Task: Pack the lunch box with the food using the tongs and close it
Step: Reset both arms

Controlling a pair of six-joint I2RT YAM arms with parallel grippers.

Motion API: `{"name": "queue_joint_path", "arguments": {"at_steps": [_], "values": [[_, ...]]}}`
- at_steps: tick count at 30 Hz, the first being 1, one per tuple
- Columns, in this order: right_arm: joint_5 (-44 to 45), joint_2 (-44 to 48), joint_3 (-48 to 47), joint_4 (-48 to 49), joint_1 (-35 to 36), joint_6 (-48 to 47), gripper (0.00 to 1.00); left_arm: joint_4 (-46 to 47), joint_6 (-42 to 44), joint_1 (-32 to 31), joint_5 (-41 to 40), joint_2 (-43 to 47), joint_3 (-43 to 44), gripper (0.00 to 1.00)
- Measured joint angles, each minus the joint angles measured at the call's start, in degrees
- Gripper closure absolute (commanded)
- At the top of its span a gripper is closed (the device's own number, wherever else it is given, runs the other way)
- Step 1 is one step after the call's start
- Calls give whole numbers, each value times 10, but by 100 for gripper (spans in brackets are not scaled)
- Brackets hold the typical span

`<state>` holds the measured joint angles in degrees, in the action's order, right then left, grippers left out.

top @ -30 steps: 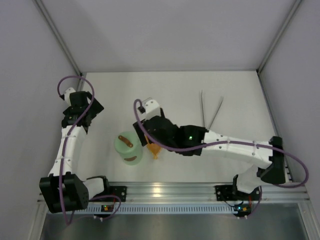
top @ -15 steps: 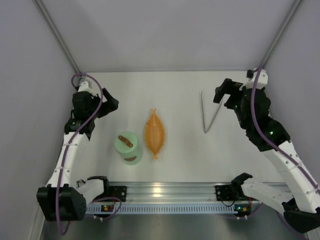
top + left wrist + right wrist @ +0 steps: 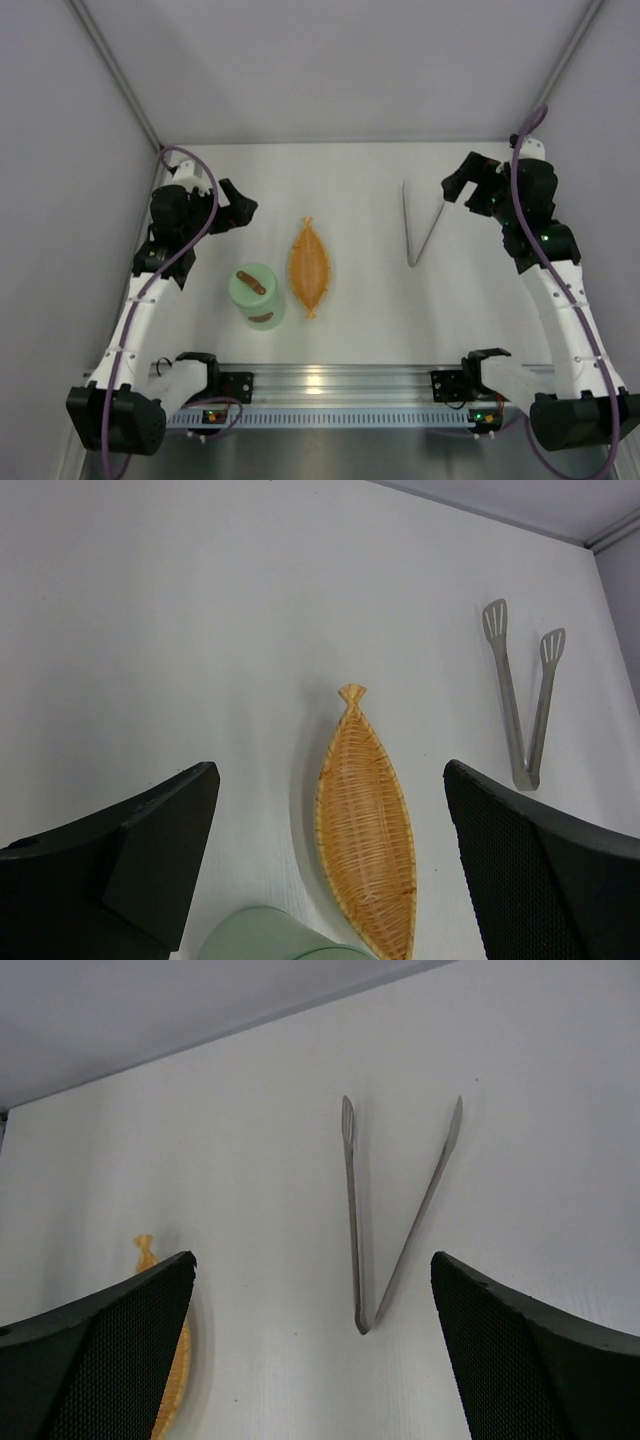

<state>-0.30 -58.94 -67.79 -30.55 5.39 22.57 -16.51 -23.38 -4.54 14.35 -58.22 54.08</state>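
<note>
Tongs (image 3: 411,255) lie flat on the right half of the white table (image 3: 360,180), a narrow V with the hinge toward you and the two tips toward the back wall. Bare table surrounds them on the left and near sides.

Right gripper (image 3: 458,178) hangs just beside the right-hand tip, close to the right wall. Its jaws are spread wide and hold nothing. In its wrist view the whole V sits between the fingers.

Left gripper (image 3: 238,205) is up near the left wall, its jaws likewise wide apart and empty. You see its arm running along that wall.

Lunch box (image 3: 257,300) stands upright at left centre, with the lid (image 3: 250,283) seated on top, brown handle up. It stands apart from the near rail (image 3: 330,382).

Woven leaf-shaped dish (image 3: 309,268) lies lengthwise just right of the box with a slim gap between them. A broad open strip separates the dish from the tongs.
</note>
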Motion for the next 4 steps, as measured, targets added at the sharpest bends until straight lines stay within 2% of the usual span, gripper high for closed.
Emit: {"name": "queue_joint_path", "arguments": {"at_steps": [4], "values": [[-26, 10, 0, 1, 0, 0, 1, 4, 0, 0, 4, 1, -1, 1]]}}
